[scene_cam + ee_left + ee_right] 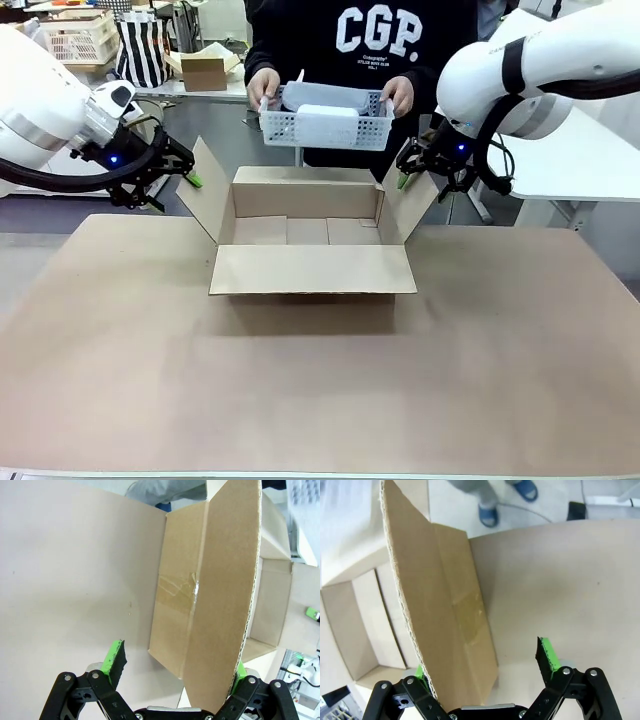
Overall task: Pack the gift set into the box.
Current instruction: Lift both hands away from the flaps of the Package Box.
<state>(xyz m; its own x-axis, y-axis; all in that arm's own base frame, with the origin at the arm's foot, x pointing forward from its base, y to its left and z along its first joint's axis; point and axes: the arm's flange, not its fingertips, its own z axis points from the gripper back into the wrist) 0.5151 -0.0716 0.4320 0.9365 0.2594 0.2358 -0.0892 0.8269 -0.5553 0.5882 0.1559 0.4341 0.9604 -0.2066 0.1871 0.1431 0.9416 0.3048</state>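
Flanking one box (pixel 312 268), two end effectors (pixel 188 172) (pixel 404 177)

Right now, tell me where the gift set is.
Front view, far centre: the gift set lies in a white basket the person holds beyond the open box.

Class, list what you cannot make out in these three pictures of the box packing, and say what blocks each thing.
- Front view: the gift set sits in a white basket; the basket's wall hides most of it.
- Left wrist view: a flap of the box covers most of one pad of the left hand.
- Right wrist view: another flap covers most of one pad of the right hand.
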